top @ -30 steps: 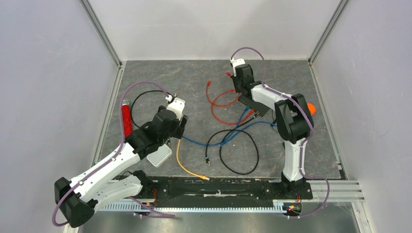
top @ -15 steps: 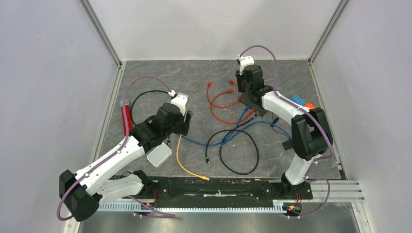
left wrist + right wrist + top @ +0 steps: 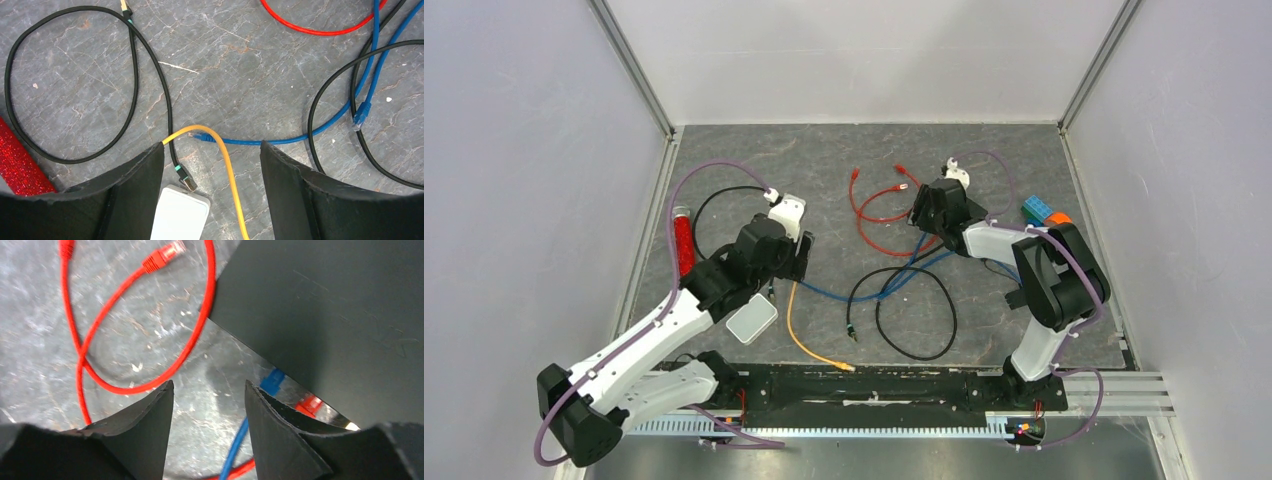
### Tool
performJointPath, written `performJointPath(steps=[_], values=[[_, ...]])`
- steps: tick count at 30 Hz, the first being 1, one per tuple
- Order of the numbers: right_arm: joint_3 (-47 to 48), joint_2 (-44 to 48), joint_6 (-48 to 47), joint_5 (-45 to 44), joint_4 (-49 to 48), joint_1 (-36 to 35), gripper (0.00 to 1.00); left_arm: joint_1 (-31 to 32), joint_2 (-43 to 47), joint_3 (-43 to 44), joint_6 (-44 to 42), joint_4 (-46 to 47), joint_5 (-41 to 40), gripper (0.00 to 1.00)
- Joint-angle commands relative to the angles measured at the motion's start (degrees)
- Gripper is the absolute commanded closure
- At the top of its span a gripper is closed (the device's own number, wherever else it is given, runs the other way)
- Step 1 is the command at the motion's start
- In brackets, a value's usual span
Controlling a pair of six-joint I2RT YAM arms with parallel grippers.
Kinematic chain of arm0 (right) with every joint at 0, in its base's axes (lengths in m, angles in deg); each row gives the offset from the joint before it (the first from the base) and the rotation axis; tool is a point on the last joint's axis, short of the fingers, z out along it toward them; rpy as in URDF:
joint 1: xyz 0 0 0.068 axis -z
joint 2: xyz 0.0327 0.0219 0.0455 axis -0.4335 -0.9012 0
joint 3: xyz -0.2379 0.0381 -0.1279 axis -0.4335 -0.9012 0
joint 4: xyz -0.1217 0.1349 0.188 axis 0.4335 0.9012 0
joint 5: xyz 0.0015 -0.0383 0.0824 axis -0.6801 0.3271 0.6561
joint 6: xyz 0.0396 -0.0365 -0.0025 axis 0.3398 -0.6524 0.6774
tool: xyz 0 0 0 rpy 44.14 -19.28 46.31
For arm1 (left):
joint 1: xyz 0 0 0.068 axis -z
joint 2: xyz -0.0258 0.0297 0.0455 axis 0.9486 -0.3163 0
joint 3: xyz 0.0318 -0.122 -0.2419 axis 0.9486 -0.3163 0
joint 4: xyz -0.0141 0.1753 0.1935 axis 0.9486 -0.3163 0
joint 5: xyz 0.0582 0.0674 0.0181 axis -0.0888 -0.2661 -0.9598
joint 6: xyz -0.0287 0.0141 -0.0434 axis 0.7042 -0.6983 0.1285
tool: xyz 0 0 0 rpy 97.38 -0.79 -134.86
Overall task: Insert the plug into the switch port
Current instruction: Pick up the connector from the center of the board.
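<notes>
Nearest the arm bases, a yellow cable (image 3: 807,338) curves across the grey stone-patterned table (image 3: 824,150), and just left of it lies a small white box (image 3: 752,320) with a plain white top. A black plug with a teal boot (image 3: 184,176) touches the far edge of that box. It ends a black cable (image 3: 135,75) that loops away to the left, toward a glittery red tube (image 3: 685,245) at the left wall. The left gripper (image 3: 211,145) hangs over this spot with its fingers wide apart and nothing between them. Below the gap, the yellow cable bends and the tip of a blue cable (image 3: 280,141) lies against it. To the right, a second black cable (image 3: 309,120) lies in a wide loop, crossed by the blue strands. Farther back, the right gripper (image 3: 209,387) points down at the table with its fingers parted, gripping nothing. The switch (image 3: 325,305) lies just beside it, a dark flat box largely hidden under the right arm in the top view. Any lettering on it is too blurred to tell. At its near edge a blue plug (image 3: 272,381) and a red one (image 3: 310,403) sit against its side. A red cable (image 3: 209,275) coils beyond the fingers, and its loose red plug (image 3: 161,259) lies on the table, apart from the switch. Near the right wall sit a blue block (image 3: 1035,209) and an orange piece (image 3: 1061,218).
</notes>
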Motion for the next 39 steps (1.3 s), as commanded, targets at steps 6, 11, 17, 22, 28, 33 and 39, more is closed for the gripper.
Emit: performJointPath(steps=[6,11,17,22,28,33,39], values=[[0.5,-0.9,10.3,-1.3,-8.6,-1.0,0.50,-0.3,3.5,-1.2,-3.5,1.5,-1.2,0.24],[1.9,-2.1,12.3,-2.9,-6.9,-1.3,0.53,-0.3,3.6,-1.1,-3.7,1.6,-1.1,0.24],[2.2,-4.1,16.2,-3.9,-8.2,-1.5,0.53,-0.3,4.3,-1.4,-3.4,1.8,-1.0,0.24],[4.0,-6.9,16.6,-3.3,-11.7,-1.6,0.59,-0.3,4.5,-1.6,-3.1,2.1,-1.2,0.24],[3.9,-4.3,13.3,-2.5,-17.0,-1.0,0.92,-0.3,4.8,-1.5,-2.2,2.2,-0.5,0.24],[4.2,3.1,3.6,-5.2,-16.2,-0.6,1.00,-0.3,4.6,-0.9,-1.0,2.1,-0.2,0.24],[7.1,11.3,-9.5,-8.7,-11.4,0.0,1.00,-0.7,3.6,3.1,1.9,0.8,4.0,0.24]])
